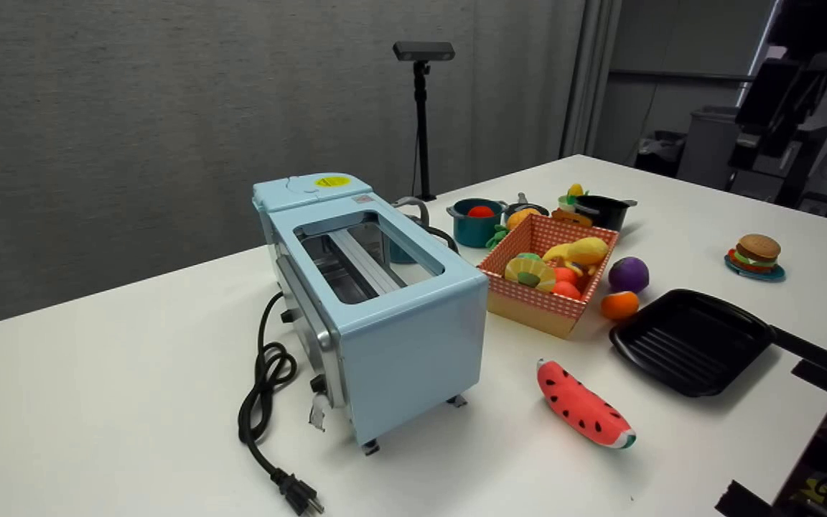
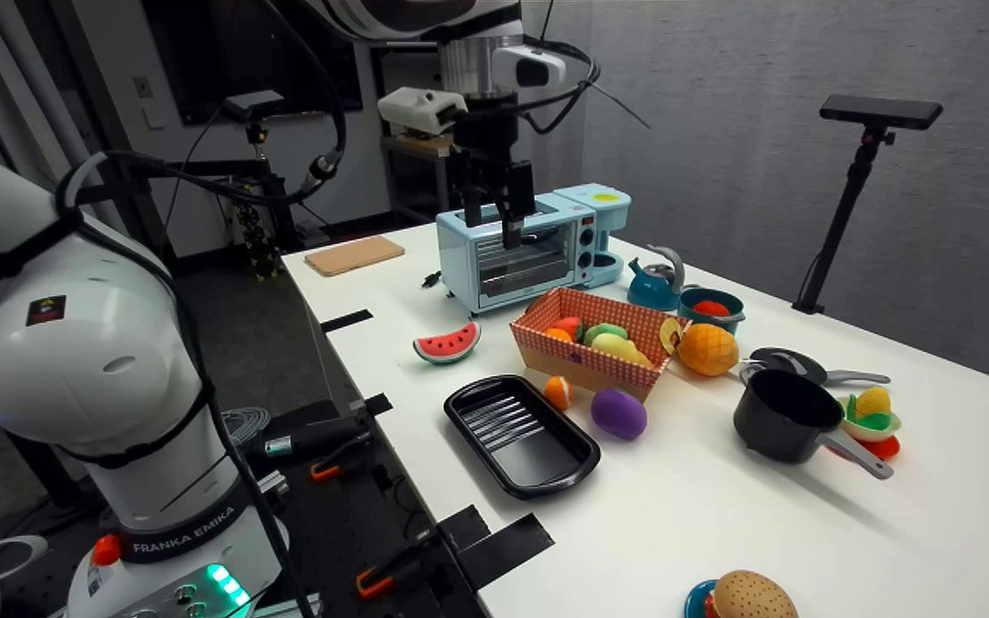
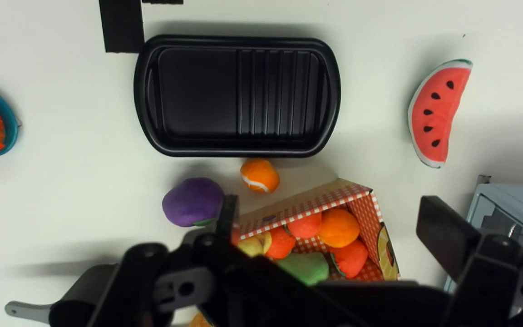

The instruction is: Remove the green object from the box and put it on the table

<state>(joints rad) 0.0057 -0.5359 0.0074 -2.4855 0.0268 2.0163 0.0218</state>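
Only an exterior view shows the tan board point(image 2: 354, 255), far left on the bench point(image 2: 675, 506). The pincer point(image 3: 329, 213) is spread; the box point(image 3: 304, 202) holds the green object point(image 3: 306, 267) among fruit point(image 3: 337, 227), the teal pot point(image 1: 478, 233) a red thing point(image 1: 480, 212).

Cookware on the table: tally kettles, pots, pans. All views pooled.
Kettle: 1
Pots: 2 (teal pot, black pot)
Pans: 2 (grill pan, frying pan)
Total: 5

Light floods the table point(image 2: 658, 506), a soft shadow stretches from the pot point(image 2: 776, 429), and the wrist view's gripper point(image 3: 334, 218) looks dark, blurred!
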